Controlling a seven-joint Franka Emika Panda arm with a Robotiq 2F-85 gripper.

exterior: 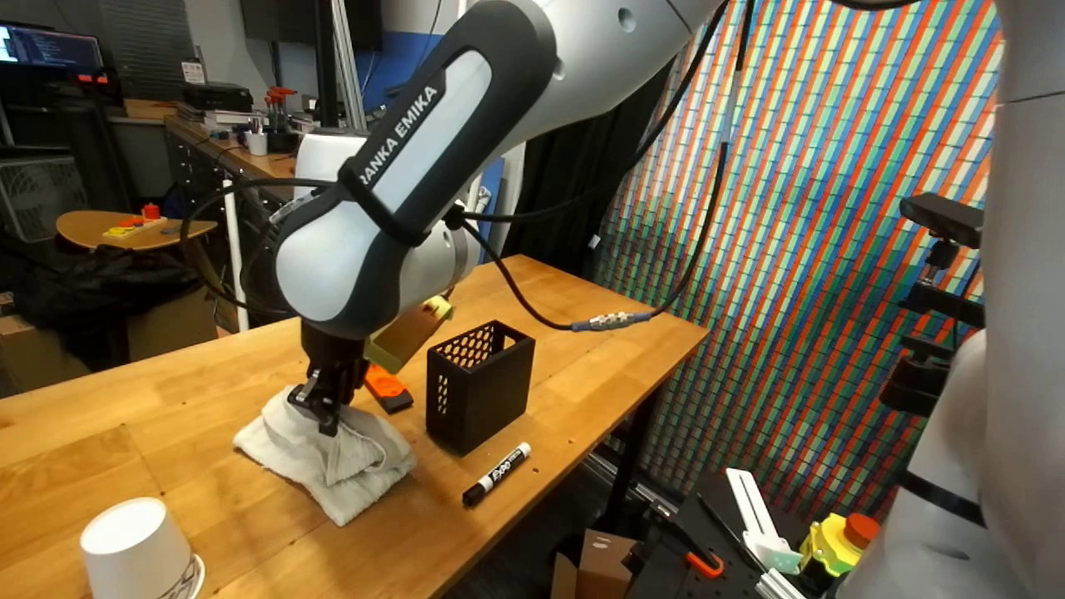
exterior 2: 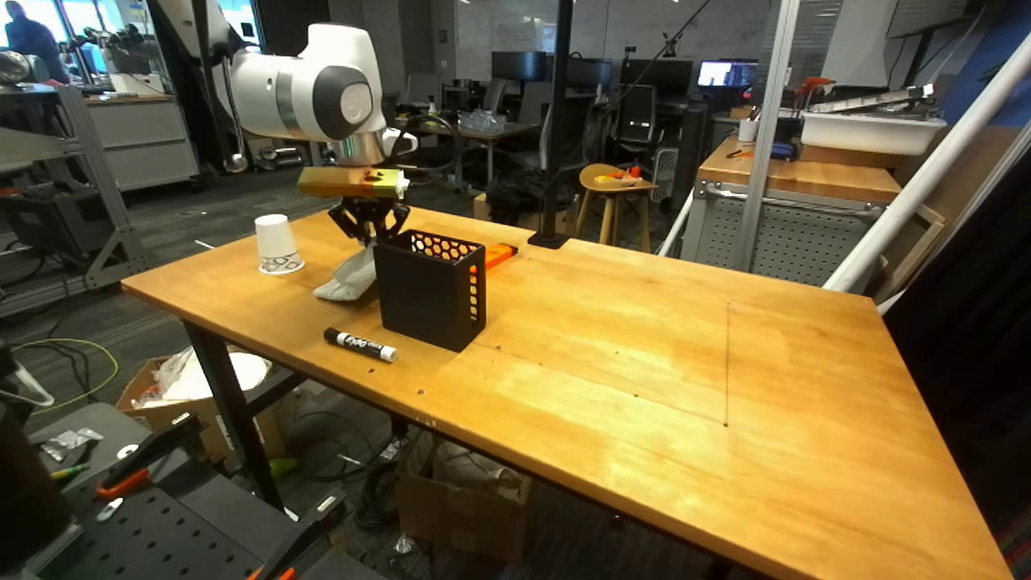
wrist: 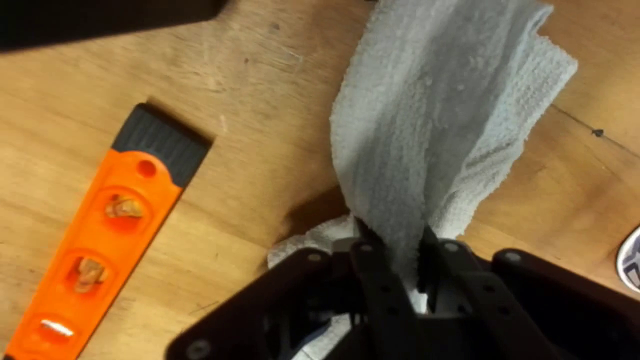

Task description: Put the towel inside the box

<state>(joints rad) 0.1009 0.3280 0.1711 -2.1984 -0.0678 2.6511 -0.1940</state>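
Note:
The white towel [exterior: 358, 478] lies crumpled on the wooden table, partly behind the box in an exterior view [exterior 2: 348, 278]. My gripper [wrist: 395, 237] points down into it, and a fold of the towel [wrist: 400, 130] is pinched between the two fingers in the wrist view. The rest of the cloth spreads out on the tabletop around and below the fingertips. Beside the towel stands the black box [exterior: 478, 403], upright with its open top facing up and honeycomb holes in its walls. Only a dark corner of the box [wrist: 100, 20] shows in the wrist view.
An orange level with a black end [wrist: 100, 240] lies between towel and box, on their far side in an exterior view [exterior: 387, 387]. Near the table's edge is an Expo marker [exterior: 497, 474]. An upside-down white paper cup [exterior 2: 276, 242] stands on the towel's other side.

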